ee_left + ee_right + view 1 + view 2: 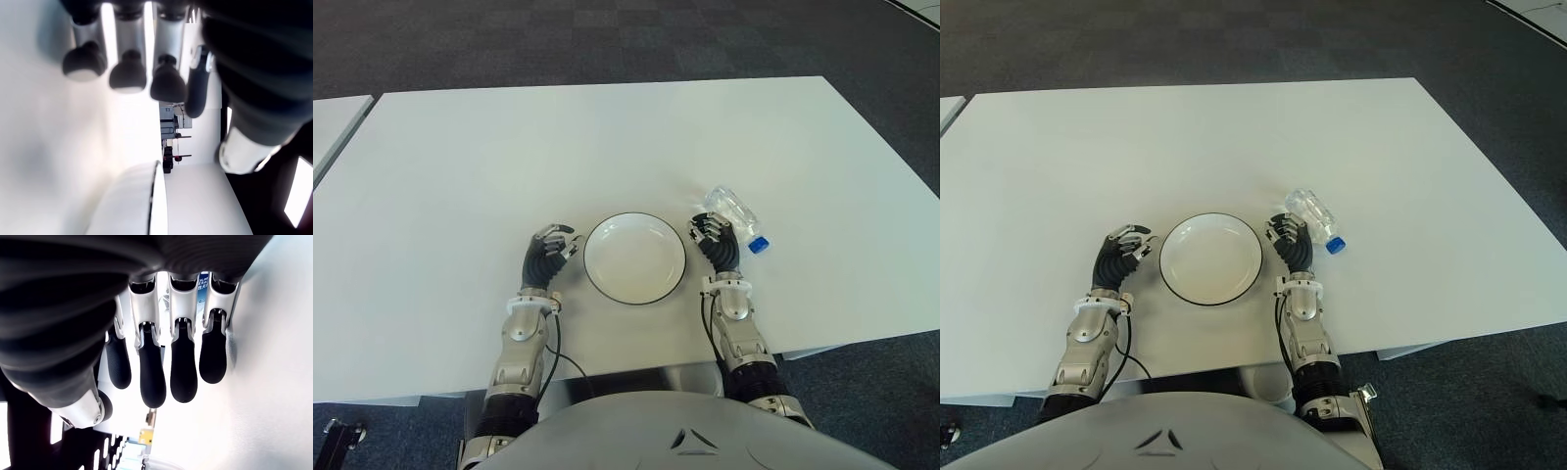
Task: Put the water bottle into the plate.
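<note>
Right robot hand [715, 238] stands just right of the plate [634, 258] with fingers loosely curled and nothing in its grasp, the water bottle [734, 215] lying on its side close against its outer edge, seemingly placed for a reach; the left robot hand [548, 253], also half-curled and empty, shows just left of the plate. Bare tabletop [607, 147] extends well beyond all items, and the bottle's likely short path over the plate's low rim is unobstructed

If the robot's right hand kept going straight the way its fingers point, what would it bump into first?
Probably the water bottle. The right hand points away from the robot, and the bottle lies on the table just beyond its fingers, slightly to their right, so it might only clip it.
</note>
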`<state>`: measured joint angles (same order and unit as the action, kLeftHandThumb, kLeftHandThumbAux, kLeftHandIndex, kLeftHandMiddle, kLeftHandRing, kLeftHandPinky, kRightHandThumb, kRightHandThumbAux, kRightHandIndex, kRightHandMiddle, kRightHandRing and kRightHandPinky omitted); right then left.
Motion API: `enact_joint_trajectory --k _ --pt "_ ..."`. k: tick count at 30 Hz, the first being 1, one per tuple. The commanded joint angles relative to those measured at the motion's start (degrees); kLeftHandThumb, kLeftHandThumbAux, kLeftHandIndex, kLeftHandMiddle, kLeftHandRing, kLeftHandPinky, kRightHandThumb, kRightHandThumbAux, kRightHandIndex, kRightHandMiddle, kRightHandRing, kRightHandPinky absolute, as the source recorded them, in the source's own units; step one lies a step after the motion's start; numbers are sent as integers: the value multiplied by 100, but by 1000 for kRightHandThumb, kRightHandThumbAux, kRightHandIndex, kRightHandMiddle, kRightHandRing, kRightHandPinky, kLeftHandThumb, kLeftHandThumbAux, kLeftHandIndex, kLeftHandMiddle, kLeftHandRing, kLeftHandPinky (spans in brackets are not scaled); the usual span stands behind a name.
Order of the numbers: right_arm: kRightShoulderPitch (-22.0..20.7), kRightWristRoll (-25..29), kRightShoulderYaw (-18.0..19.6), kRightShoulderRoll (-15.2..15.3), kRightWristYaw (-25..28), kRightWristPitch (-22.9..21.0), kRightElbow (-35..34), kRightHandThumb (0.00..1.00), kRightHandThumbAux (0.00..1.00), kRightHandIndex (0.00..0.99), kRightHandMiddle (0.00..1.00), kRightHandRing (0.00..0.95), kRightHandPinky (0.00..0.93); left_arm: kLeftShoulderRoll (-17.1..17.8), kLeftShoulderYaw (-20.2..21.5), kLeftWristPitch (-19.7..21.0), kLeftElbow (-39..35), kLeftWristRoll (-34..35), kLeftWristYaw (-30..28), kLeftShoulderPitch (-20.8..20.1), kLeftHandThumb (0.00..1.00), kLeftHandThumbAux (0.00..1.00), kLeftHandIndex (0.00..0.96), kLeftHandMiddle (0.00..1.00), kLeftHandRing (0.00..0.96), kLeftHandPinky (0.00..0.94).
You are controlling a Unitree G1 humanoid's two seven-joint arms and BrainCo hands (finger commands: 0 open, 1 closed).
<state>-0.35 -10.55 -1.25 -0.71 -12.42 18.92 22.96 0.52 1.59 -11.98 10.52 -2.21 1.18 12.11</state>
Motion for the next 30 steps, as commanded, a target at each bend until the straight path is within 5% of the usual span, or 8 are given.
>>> enact_joint_trajectory --k 1,14,26,30 --pt "85 33 -8 -2 37 -174 37 705 727 428 579 581 574 25 11 126 205 -23 29 100 701 716 439 836 850 856" --pt "117 -271 -160 2 -204 11 -234 703 728 427 572 579 573 -31 38 177 179 23 60 111 702 715 440 837 852 859" --pt "65 -1319 -362 563 -527 256 -1246 699 730 429 621 617 556 9 24 106 204 -13 30 123 702 716 440 840 857 864" --pt "79 -1687 -423 643 -625 45 -1568 697 732 428 633 622 527 29 26 66 251 -11 13 114 701 716 439 840 857 863"
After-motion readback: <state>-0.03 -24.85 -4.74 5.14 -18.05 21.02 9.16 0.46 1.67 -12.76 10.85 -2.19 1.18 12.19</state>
